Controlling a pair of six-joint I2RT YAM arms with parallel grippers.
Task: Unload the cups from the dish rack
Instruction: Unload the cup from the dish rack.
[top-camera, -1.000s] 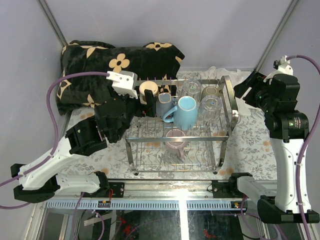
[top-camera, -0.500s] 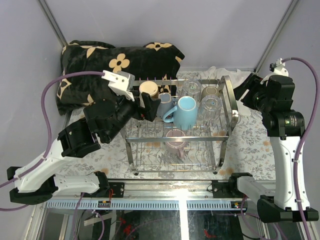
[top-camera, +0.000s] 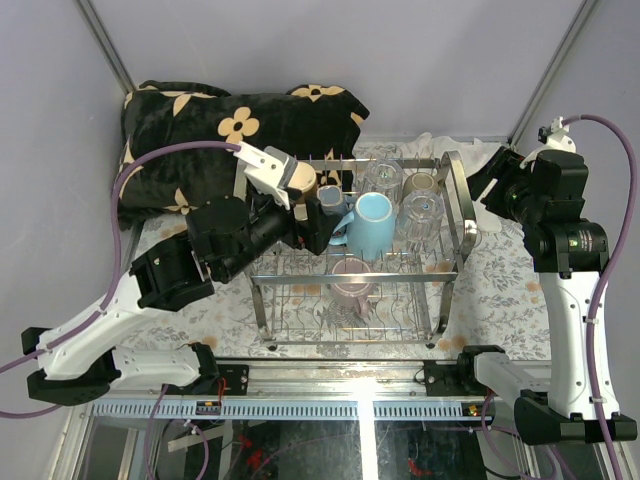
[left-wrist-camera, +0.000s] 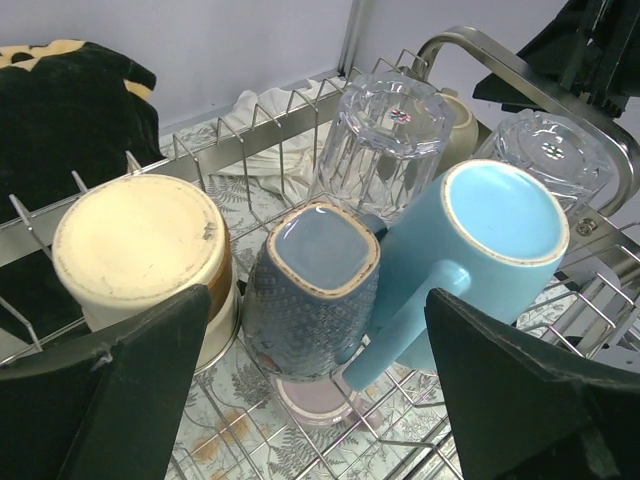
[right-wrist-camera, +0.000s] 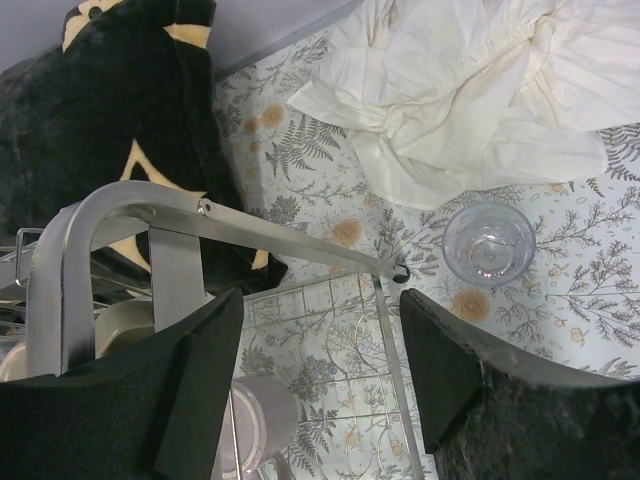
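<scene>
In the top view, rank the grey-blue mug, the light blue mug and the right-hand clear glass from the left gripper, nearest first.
1. grey-blue mug, just ahead of the left gripper, left part of the dish rack.
2. light blue mug, rack's middle.
3. right-hand clear glass, near the rack's right end.

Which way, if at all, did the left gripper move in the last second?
Yes. The left gripper shifted right along the dish rack, toward the grey-blue mug.
</scene>
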